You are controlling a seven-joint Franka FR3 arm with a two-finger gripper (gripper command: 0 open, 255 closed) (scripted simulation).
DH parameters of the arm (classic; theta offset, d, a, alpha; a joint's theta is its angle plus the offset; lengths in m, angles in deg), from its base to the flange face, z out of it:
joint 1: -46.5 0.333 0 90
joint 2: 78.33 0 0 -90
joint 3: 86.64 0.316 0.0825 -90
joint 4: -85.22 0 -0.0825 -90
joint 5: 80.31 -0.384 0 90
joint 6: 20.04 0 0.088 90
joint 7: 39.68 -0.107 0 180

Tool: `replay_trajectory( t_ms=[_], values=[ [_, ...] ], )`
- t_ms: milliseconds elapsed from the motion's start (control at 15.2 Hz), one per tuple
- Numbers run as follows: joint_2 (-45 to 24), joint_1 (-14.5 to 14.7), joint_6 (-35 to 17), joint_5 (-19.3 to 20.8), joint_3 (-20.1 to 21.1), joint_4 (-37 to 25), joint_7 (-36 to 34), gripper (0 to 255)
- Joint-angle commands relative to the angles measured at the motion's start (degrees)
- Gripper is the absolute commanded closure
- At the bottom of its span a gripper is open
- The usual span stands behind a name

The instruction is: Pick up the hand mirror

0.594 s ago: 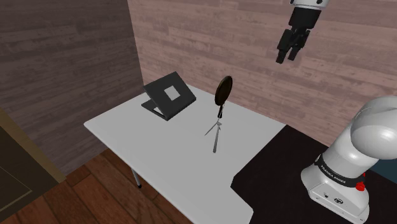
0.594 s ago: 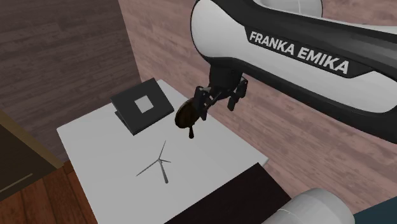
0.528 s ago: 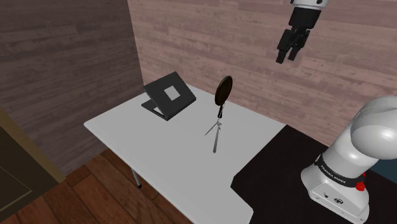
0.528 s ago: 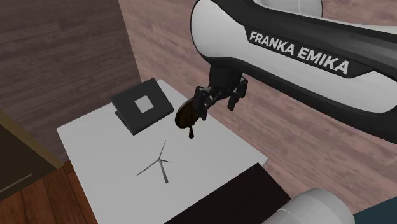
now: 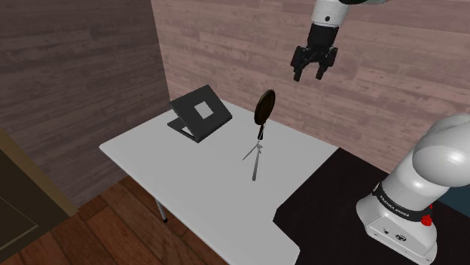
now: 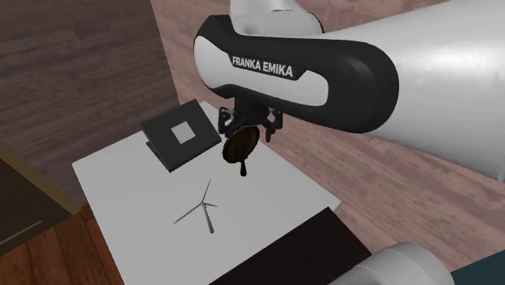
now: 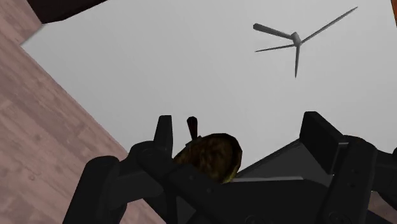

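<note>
Approaching is the step in hand: we have the gripper [image 5: 310,73] poised in the air above the hand mirror [image 5: 264,107], with nothing grasped. Its two black fingers [image 7: 165,132] stand wide apart. In the wrist view the mirror's dark round head lies between them, nearer one finger than the other and touched by neither. The mirror stands roughly upright on the white table [image 5: 188,188], handle down, near the table's far edge in the shoulder view. It is beside a dark slanted panel [image 5: 200,113] and apart from some thin grey rods [image 5: 255,156] lying on the surface. We judge that the next move calls for a descent toward the head, a small sideways correction to centre it, and a closure across its thin edge or the handle. We expect the mirror to tip easily if one finger touches first.
</note>
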Motion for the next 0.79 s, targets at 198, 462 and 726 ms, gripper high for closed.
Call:
replay_trajectory(
  t_ms=[198,462,726],
  values=[
    [-11.4,-3.0,-6.3,0.8,3.8,-4.8,-14.2,0],
    [-20.6,-5.0,-9.7,2.8,5.6,-10.0,-25.3,0],
    [-29.6,-6.4,-11.7,5.5,6.0,-16.1,-36.1,0]
  ],
)
